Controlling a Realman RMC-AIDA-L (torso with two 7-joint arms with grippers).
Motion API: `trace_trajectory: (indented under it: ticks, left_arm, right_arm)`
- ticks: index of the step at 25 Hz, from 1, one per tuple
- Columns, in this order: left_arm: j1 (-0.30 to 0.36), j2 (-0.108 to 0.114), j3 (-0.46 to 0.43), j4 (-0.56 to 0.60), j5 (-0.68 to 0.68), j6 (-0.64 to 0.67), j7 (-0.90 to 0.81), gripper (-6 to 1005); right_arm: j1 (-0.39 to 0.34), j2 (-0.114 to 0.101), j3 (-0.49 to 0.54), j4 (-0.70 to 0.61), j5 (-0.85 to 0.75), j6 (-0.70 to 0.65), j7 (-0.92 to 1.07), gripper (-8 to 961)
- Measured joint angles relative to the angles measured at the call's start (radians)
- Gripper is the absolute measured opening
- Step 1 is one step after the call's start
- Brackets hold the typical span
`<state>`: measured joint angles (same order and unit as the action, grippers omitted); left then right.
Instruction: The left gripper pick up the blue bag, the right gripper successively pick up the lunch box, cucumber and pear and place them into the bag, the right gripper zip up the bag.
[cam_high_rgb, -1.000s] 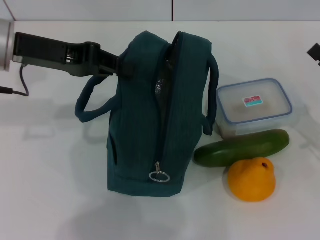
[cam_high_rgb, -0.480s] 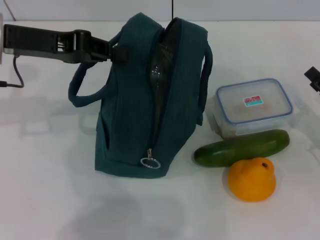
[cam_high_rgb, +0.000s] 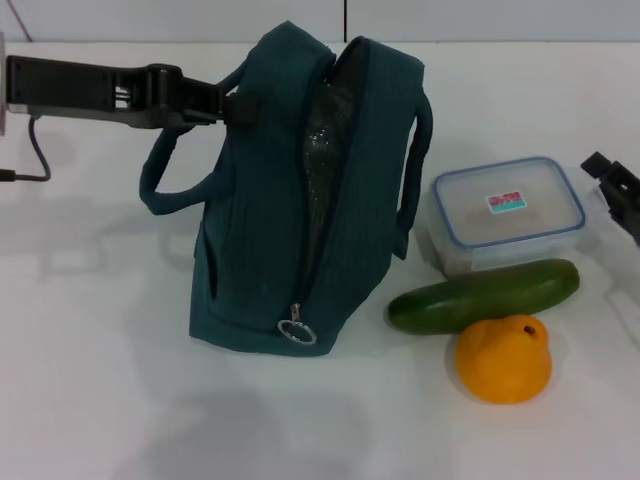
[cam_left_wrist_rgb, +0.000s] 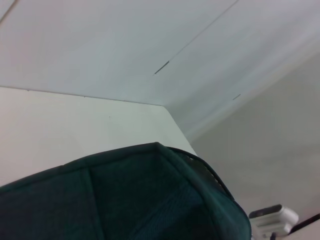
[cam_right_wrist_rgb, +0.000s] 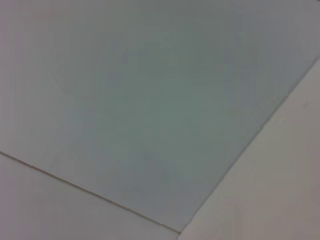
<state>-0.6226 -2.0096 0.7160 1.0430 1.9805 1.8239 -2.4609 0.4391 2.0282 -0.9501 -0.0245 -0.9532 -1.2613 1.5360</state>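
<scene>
Where the head view comes nearest the camera, at lower right, the pear (cam_high_rgb: 503, 358) sits on the white table (cam_high_rgb: 100, 400), orange-yellow with its dark dimple turned up and to the right. Touching its upper edge, the cucumber (cam_high_rgb: 484, 296) lies nearly level, its right end slightly higher. Just behind the cucumber stands the lunch box (cam_high_rgb: 508, 214), its blue-rimmed lid on and a small pink-and-blue label near the lid's middle.

Left of these three, filling the centre of the frame, the blue bag (cam_high_rgb: 270, 220) stands upright with its zipper parted along the top, silver lining showing in the gap; the metal ring pull (cam_high_rgb: 297, 332) hangs low on the near side. One handle loops out to the left, the other arches on the right side toward the lunch box.

At upper left, the left gripper (cam_high_rgb: 232, 103) reaches in level from the frame edge, its fingers clamped on the bag's upper left edge. In the left wrist view the bag's dark top (cam_left_wrist_rgb: 125, 200) fills the lower part.

At the right edge, level with the lunch box, only a tip of the right gripper (cam_high_rgb: 615, 185) shows; I cannot tell how its fingers stand.
</scene>
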Motion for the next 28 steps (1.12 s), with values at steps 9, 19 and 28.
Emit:
trace_trajectory:
  ticks: [9,19,28]
  left_arm:
    - [0.014,-0.001,0.003,0.0,-0.002,0.001,0.014,74]
    - [0.017,-0.009,0.004,0.0,-0.002,0.002,0.016,75]
    - [0.017,-0.009,0.004,0.0,0.0,0.001,0.016,76]
  right_arm:
    - [0.037,0.0,-0.008,0.034,-0.011,0.006,0.059,641]
    - [0.049,0.0,-0.014,0.035,-0.014,0.012,0.076,529]
    - [0.049,0.0,-0.016,0.035,-0.015,0.009,0.076,295]
